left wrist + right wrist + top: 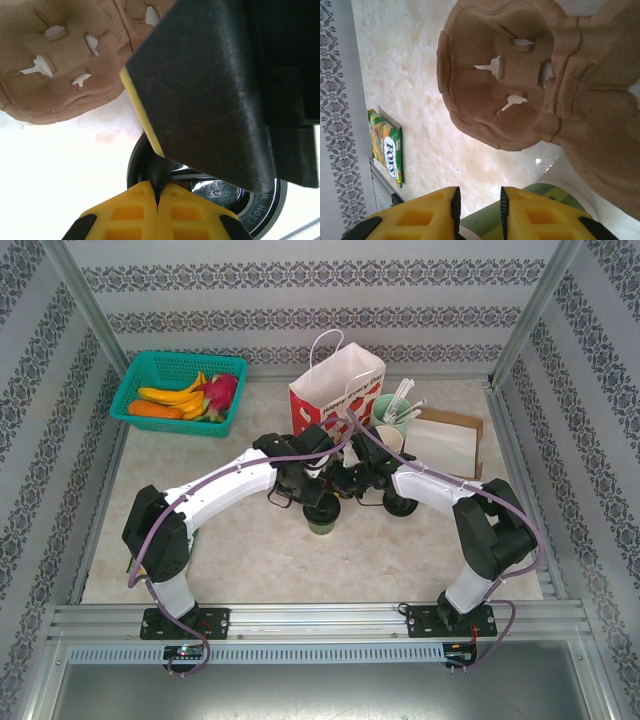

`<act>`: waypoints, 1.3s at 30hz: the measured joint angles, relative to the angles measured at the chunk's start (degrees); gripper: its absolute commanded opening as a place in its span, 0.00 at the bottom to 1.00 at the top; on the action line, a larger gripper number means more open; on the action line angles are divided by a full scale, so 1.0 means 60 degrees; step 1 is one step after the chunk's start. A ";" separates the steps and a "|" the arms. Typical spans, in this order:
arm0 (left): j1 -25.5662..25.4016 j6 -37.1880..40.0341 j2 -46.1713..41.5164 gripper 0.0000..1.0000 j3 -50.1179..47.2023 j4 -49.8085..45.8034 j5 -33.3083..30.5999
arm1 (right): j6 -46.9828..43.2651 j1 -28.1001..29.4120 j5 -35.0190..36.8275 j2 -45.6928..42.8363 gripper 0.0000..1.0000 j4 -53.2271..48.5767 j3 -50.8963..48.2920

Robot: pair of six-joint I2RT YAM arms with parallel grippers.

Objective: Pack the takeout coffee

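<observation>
The takeout coffee (322, 520), a dark-green cup with a black lid, stands on the table in front of the red-and-white paper bag (335, 390). My left gripper (321, 496) sits right over it. In the left wrist view the yellow fingers (135, 210) are pressed together on the raised edge of the black lid (250, 200). My right gripper (352, 480) is close beside it on the right. Its fingers (540, 215) stand apart with nothing between the tips, and a green cup wall (485, 220) lies just behind them. A black and yellow gripper part (210, 90) looms over the lid.
A brown pulp cup carrier (510, 85) lies beyond both grippers. A mint cup of white utensils (392, 410) and a brown-edged board (445, 440) are at the back right. A green basket of fruit (180, 392) sits at the back left. A green packet (387, 145) lies near the wall.
</observation>
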 measured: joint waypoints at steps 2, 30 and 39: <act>-0.0004 0.0000 0.0007 0.00 0.0025 -0.0036 -0.0007 | -0.0069 0.0044 0.0113 -0.0004 0.32 -0.0098 0.0051; -0.0124 -0.0798 0.0113 0.00 0.0168 0.0058 -0.0750 | -0.2554 0.0441 0.1665 -0.4513 0.95 0.0051 -0.3490; -0.0124 -0.0827 0.0131 0.00 0.0168 0.0058 -0.0747 | -0.2998 0.0750 0.1672 -0.4448 0.73 0.0667 -0.3661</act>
